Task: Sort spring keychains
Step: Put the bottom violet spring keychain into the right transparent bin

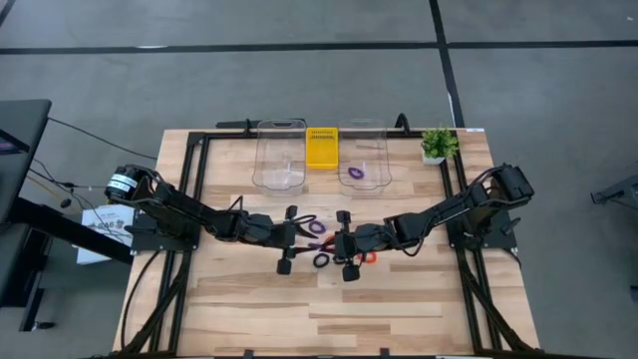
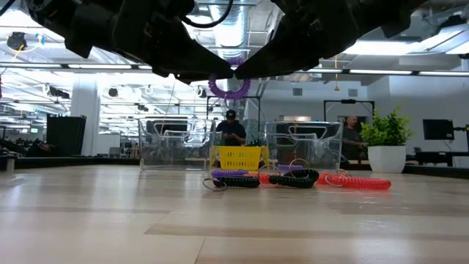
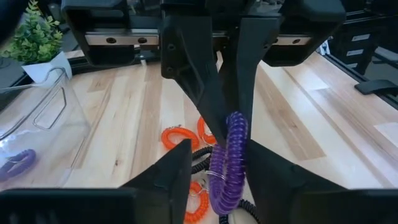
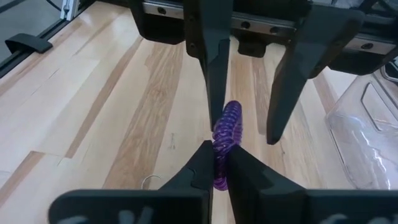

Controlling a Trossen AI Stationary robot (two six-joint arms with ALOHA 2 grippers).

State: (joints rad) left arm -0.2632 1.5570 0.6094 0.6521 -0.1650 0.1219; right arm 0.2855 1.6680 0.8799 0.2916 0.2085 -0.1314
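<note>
R grip [image 4: 217, 165] clamps purple keychain [image 4: 225, 140] mid-table | L grip [image 3: 217, 165] wide, beside

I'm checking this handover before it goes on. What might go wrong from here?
The right gripper pinches only the purple keychain's edge while the left gripper stands open around it; the coil may slip and drop. It would fall onto the keychain pile, not into a clear bin.

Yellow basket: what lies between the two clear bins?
Only the yellow basket sits between the left bin and the right bin, clearest in the high view.
</note>
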